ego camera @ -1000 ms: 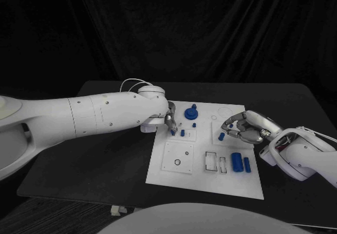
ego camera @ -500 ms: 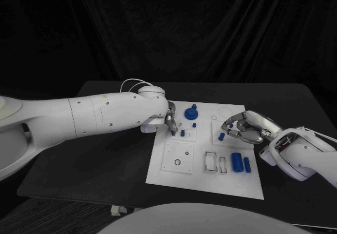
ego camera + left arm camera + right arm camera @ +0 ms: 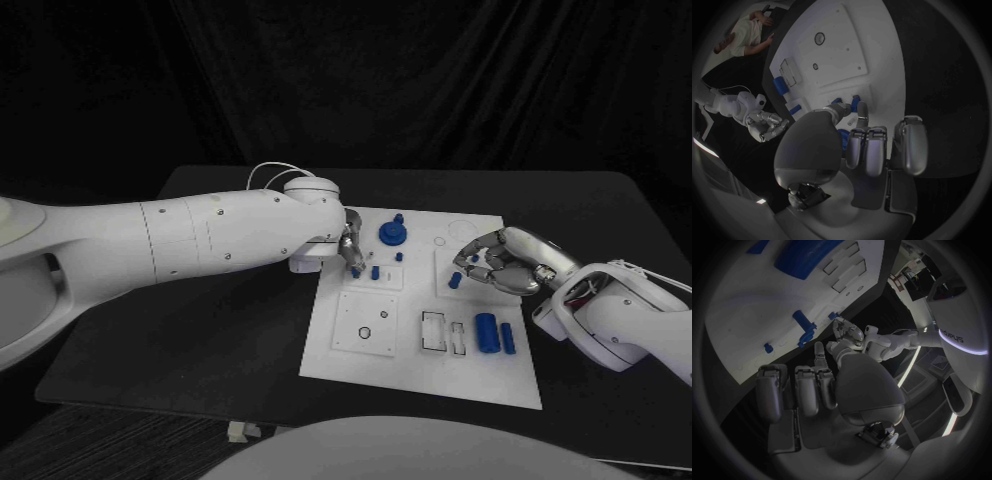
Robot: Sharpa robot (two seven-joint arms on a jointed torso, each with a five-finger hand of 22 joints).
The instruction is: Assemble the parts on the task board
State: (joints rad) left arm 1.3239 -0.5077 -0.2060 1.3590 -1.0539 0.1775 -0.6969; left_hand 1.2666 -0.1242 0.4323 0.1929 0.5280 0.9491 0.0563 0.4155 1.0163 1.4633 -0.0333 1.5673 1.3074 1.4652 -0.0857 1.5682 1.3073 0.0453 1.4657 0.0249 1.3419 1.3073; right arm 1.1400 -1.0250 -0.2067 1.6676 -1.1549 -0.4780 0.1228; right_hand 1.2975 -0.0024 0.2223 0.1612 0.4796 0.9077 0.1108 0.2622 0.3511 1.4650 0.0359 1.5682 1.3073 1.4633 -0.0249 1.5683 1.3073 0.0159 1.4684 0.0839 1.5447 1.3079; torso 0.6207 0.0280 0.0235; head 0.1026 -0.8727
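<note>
Head view: task board [image 3: 418, 375] flat at centre of the black counter [image 3: 216, 340], unchanged against the earlier pictures. Left hand [image 3: 349, 245] at the board's upper left edge, fingers pointed down and gathered round a small blue part [image 3: 356, 270] that touches the board; held in the same spot as before. Just right of it a short blue peg [image 3: 375, 271] and a smaller blue stud [image 3: 398, 257] upright in the board, above them the round blue knob [image 3: 391, 233]. Right hand [image 3: 498, 262] over the board's right side, fingers curled inward, in the same place as a second ago; whether anything sits inside, cannot tell. Blue piece [image 3: 454, 281] just below and left of that hand. Two blue cylinders [image 3: 488, 332] lying side by side at lower right of the board, not moved.

Left wrist view: left hand [image 3: 851, 137] with fingertips [image 3: 861, 110] closed down on the board's edge [image 3: 873, 75], blue bits [image 3: 856, 103] showing between them.

Right wrist view: right hand [image 3: 826, 382] with fingers bent in toward the palm, nothing plainly seen in them; board surface [image 3: 736, 325] beyond, carrying a blue peg-like piece [image 3: 804, 330] and a small blue stud [image 3: 767, 347]
</note>
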